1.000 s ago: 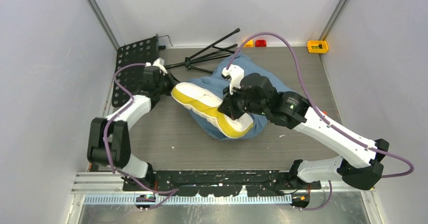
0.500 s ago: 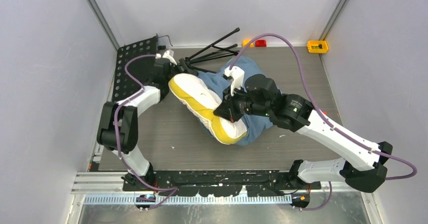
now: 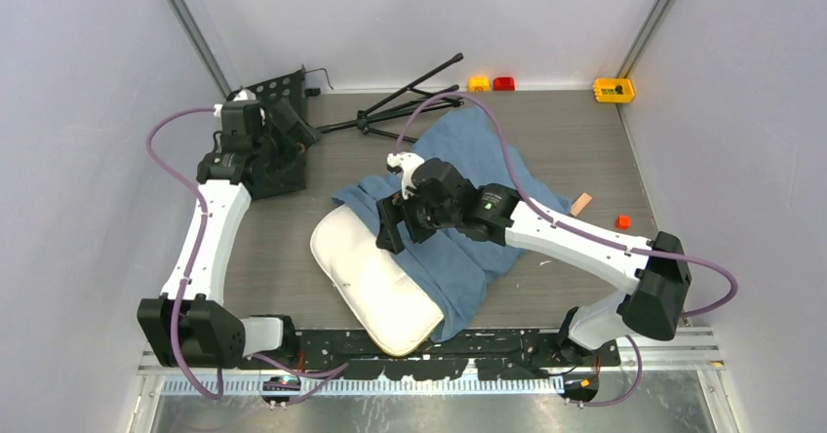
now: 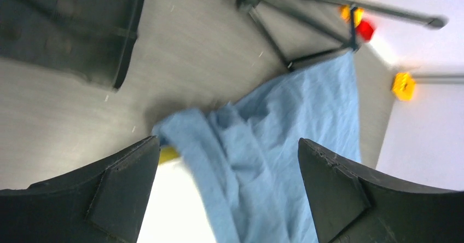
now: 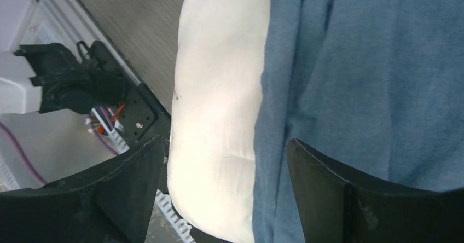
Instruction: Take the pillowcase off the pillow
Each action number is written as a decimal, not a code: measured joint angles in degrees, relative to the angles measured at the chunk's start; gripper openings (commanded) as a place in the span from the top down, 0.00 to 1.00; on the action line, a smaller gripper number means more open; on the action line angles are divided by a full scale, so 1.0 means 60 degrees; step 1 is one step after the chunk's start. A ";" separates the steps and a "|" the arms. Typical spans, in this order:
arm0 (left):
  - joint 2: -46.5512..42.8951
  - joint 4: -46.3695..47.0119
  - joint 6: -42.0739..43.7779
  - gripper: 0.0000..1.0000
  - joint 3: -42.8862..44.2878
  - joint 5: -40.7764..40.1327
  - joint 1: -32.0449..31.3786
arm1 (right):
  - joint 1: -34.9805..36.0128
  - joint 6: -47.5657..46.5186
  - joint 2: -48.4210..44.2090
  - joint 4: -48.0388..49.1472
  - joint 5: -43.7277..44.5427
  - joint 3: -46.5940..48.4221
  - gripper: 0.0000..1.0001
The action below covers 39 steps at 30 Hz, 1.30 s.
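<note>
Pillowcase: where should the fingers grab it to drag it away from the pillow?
Probably the bunched folds at the left corner of the pillowcase, just beyond the far end of the pillow, coming down from above: raised wrinkles there give cloth to pinch, while the rest lies flat.

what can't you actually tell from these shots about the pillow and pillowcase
- Top view: the pillow meets the pillowcase along its right edge, and the right gripper covers part of that edge; whether any of it is still inside cannot be told.
- Left wrist view: the pillow is a washed-out white patch, cut off by the bottom edge.
- Top view: the small orange piece right of the pillowcase is too small to identify.
</note>
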 measured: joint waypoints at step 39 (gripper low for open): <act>-0.3140 -0.1341 -0.2448 0.51 -0.6834 0.1501 -0.2204 | -0.0776 -0.0739 0.2087 0.1395 0.3104 -0.0947 1.00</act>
